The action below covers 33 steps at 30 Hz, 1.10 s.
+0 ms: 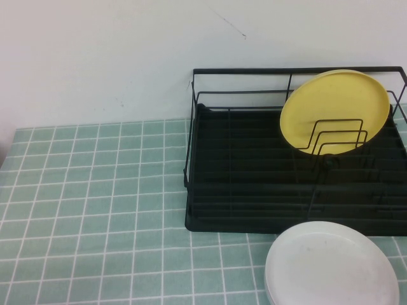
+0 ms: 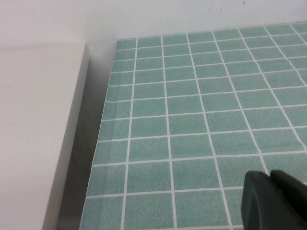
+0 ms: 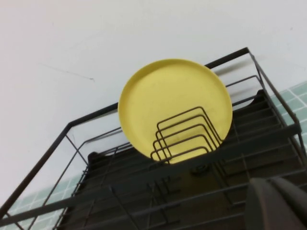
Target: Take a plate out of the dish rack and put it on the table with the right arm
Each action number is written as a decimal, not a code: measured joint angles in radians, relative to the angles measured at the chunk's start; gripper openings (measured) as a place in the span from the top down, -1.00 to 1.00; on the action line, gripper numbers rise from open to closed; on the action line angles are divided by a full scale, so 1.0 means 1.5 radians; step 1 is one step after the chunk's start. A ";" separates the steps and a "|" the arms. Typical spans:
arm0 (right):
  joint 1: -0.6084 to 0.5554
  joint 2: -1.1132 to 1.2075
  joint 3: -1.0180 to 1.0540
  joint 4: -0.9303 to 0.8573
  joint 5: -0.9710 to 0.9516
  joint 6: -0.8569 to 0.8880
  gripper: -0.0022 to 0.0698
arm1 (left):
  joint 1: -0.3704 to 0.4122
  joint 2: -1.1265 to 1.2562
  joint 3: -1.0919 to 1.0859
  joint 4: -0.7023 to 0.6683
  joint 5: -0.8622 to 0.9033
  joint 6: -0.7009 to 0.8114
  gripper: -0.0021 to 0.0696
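The yellow plate [image 1: 335,109] stands on edge in the black wire dish rack [image 1: 254,178] at the back right, leaning behind the wire loop dividers [image 1: 339,136]. It also shows in the right wrist view [image 3: 175,108], inside the rack [image 3: 120,191]. My right gripper [image 3: 276,184] is shut and empty, in front of the rack and apart from the plate. My left gripper [image 2: 271,178] is shut and empty above the pale green tiled table [image 2: 192,120]. Neither arm shows in the high view.
A white plate [image 1: 332,265] lies flat on the table [image 1: 95,210] just in front of the rack. A white wall rises behind the table. A white ledge [image 2: 33,134] borders the table's edge in the left wrist view.
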 joint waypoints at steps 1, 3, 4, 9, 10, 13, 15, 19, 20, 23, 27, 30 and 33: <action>0.000 0.000 0.000 0.004 0.000 -0.004 0.94 | 0.000 0.000 0.000 0.000 0.000 0.000 0.95; 0.000 0.000 0.000 0.013 0.001 -0.008 0.94 | 0.000 0.000 0.000 0.000 0.000 0.000 0.95; 0.000 0.000 0.000 0.021 0.003 -0.008 0.94 | 0.000 0.000 0.000 0.000 0.000 0.000 0.95; 0.000 0.018 -0.016 0.042 0.041 -0.010 0.94 | 0.000 0.000 0.000 0.000 0.000 0.000 0.95; 0.000 0.036 -0.034 0.040 0.055 -0.014 0.94 | 0.000 0.000 0.000 0.000 0.000 0.000 0.95; 0.000 0.148 -0.111 0.012 0.103 -0.050 0.94 | 0.000 0.000 0.000 0.000 0.000 0.000 0.95; 0.000 0.233 -0.169 -0.015 0.139 -0.092 0.94 | 0.000 0.000 0.000 0.000 0.000 0.000 0.95; 0.000 0.404 -0.285 -0.040 0.191 -0.229 0.94 | 0.000 0.000 0.000 0.000 0.000 0.000 0.95; 0.000 0.443 -0.313 -0.043 0.198 -0.271 0.94 | 0.000 0.000 0.000 0.000 0.000 0.000 0.95; 0.000 0.547 -0.395 -0.045 0.202 -0.395 0.94 | 0.000 0.000 0.000 0.000 0.000 0.000 0.95; 0.000 0.665 -0.495 -0.045 0.213 -0.525 0.90 | 0.000 0.000 0.000 0.000 0.000 0.000 0.95; 0.000 0.743 -0.564 -0.045 0.241 -0.599 0.71 | 0.000 0.000 0.000 0.000 0.000 0.000 0.95; 0.001 0.829 -0.632 -0.045 0.254 -0.647 0.39 | 0.000 0.000 0.000 0.000 0.000 0.000 0.95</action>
